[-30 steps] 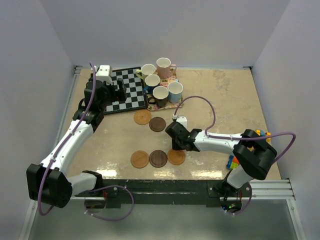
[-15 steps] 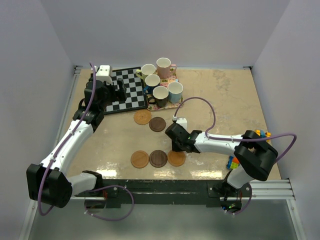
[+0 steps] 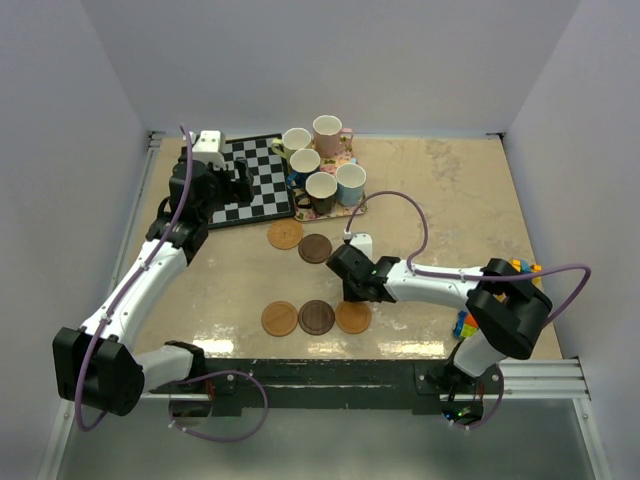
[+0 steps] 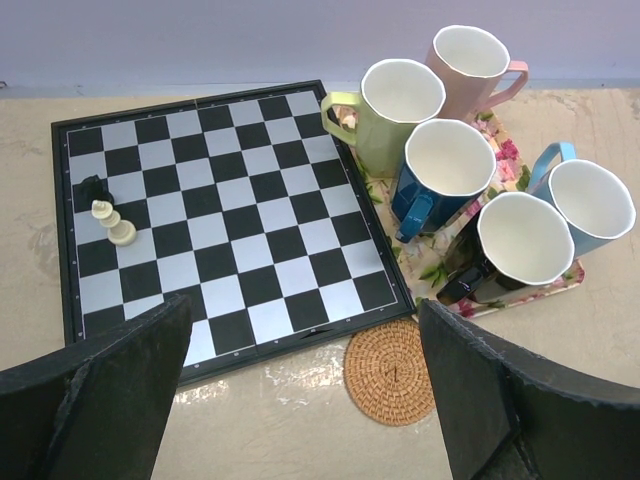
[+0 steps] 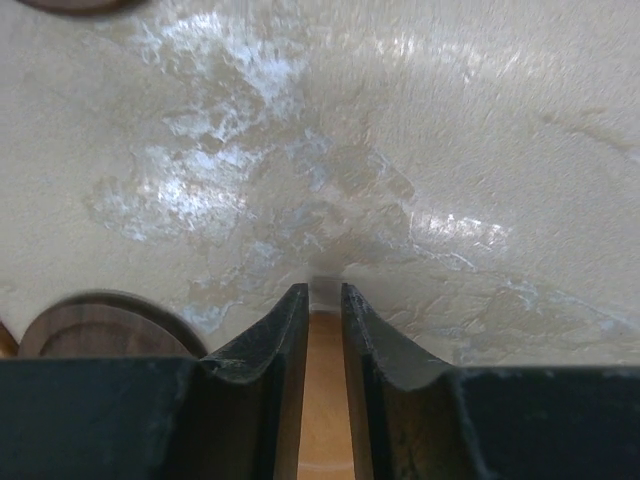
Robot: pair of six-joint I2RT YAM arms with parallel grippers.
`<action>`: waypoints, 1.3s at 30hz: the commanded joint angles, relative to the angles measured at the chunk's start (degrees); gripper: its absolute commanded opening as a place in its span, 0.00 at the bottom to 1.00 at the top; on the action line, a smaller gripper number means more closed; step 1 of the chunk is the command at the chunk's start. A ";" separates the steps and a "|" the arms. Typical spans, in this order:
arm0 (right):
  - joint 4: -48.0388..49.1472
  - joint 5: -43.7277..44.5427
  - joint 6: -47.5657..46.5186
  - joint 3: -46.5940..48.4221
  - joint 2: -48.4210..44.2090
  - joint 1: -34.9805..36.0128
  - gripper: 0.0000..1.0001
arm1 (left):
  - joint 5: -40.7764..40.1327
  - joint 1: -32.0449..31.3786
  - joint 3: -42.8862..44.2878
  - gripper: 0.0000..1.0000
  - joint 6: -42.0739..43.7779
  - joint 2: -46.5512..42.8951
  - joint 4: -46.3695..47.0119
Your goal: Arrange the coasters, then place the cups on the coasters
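Three coasters lie in a row near the front edge: orange (image 3: pixel 279 318), dark brown (image 3: pixel 316 317) and orange (image 3: pixel 352 316). Two more, orange (image 3: pixel 285 234) and dark brown (image 3: pixel 315 248), lie farther back. My right gripper (image 3: pixel 351 296) is low at the far rim of the right orange coaster (image 5: pixel 322 400). Its jaws stand narrowly open and the coaster shows in the gap. The cups stand on a floral tray (image 3: pixel 345 210): yellow-green (image 3: pixel 295 141), pink (image 3: pixel 328 130), dark blue (image 3: pixel 304 163), black (image 3: pixel 321 188), light blue (image 3: pixel 351 182). My left gripper (image 3: pixel 240 180) hangs wide open over the chessboard, holding nothing.
A chessboard (image 3: pixel 245 180) with two small pieces (image 4: pixel 108 215) lies left of the tray. A woven orange coaster (image 4: pixel 390 372) sits just in front of the board's corner. Colourful blocks (image 3: pixel 465 325) lie by the right arm's base.
The right gripper's jaws have parted a little and it has barely moved from the orange coaster, which stays flat on the table. The left arm has not moved.
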 commanded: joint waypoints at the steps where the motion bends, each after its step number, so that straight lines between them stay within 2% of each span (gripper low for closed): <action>1: -3.75 4.71 -1.22 6.36 0.48 0.12 0.25 | -0.74 -0.26 -0.02 1.00 -0.35 -1.14 2.89; 8: -2.44 5.24 -6.84 13.22 3.38 -2.16 0.40 | -1.71 -0.26 0.07 1.00 0.00 -1.67 2.89; 17: 2.84 3.48 -14.22 24.64 13.75 -5.76 0.48 | -1.98 -0.26 -0.11 1.00 0.17 -2.02 2.89; 24: 6.27 2.43 -18.09 30.62 19.73 -5.77 0.64 | -2.24 -0.26 -0.11 1.00 0.26 -1.32 2.89; 26: 7.67 2.25 -19.06 31.42 20.52 -5.77 0.74 | -2.24 -0.26 -0.20 1.00 0.35 -1.14 2.89; 31: 9.96 2.60 -21.61 32.56 22.72 -5.77 0.88 | -2.50 -0.26 -0.20 1.00 0.53 -0.71 2.98; 36: 11.19 1.73 -24.59 32.65 24.13 -5.68 0.98 | -2.59 -0.26 -0.11 1.00 0.61 -0.62 2.89; 39: 12.60 -0.29 -26.79 32.04 24.57 -5.77 0.99 | -2.50 -0.26 -0.20 1.00 0.61 -0.53 2.89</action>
